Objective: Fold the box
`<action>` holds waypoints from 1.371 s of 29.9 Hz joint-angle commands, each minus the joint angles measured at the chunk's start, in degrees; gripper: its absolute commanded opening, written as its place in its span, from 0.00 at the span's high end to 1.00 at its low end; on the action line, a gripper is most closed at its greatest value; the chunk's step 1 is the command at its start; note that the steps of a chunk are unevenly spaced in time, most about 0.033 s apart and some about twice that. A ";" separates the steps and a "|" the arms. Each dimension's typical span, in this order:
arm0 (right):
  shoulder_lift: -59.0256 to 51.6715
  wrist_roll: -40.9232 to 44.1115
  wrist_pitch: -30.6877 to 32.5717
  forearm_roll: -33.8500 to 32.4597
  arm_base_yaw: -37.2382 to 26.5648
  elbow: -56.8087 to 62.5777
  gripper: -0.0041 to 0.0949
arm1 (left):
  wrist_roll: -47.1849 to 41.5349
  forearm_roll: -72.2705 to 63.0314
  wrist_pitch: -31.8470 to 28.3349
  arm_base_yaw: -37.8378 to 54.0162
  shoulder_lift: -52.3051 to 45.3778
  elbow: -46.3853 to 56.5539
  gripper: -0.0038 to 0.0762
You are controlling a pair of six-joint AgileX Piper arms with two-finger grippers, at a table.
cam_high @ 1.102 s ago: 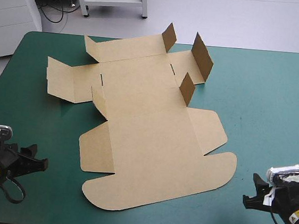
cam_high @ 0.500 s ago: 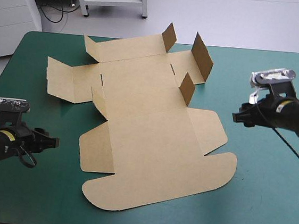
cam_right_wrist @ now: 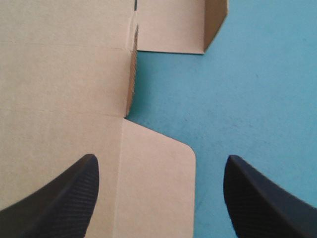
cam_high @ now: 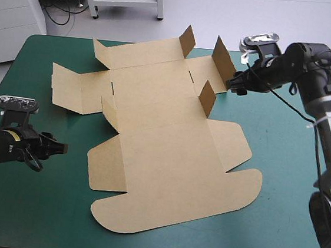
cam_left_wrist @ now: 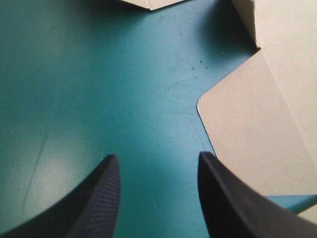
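The brown box [cam_high: 167, 160] lies as a cut sheet in the middle of the table, mostly flat, with several small flaps raised at its far side. My left gripper [cam_high: 61, 147] hovers well above the teal-green cover left of the sheet. In the left wrist view this gripper [cam_left_wrist: 157, 157] is open, and a rounded side flap [cam_left_wrist: 257, 129] lies ahead of one finger. My right gripper [cam_high: 233, 87] hangs by the raised far-right flap [cam_high: 224, 64]. From its wrist camera the gripper [cam_right_wrist: 161, 158] is wide open above a rounded flap [cam_right_wrist: 153, 188], beside an upright flap [cam_right_wrist: 131, 74].
Teal-green cover [cam_high: 289, 190] shows right of the box and along the near edge. The right arm's links reach in along the table's right edge. A white cabinet [cam_high: 11, 13] stands beyond the far left corner.
My right arm has swung from the near right corner across to the box's far-right flap. The left gripper moved away from the near left corner earlier and has barely shifted since.
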 commanded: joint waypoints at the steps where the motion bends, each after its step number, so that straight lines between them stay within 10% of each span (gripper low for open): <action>1: 5.18 1.44 2.12 2.40 0.93 -9.68 0.29 | 0.19 -0.40 -1.34 -0.07 -0.54 -2.00 0.52; 30: 25.00 1.95 -3.27 5.77 3.86 -20.65 0.30 | 1.59 -0.65 -0.09 -0.07 -0.87 -2.00 0.52; 41: 27.78 1.48 -3.50 5.48 5.06 -20.65 0.55 | 2.53 -0.65 1.36 -0.07 -1.38 -2.00 0.52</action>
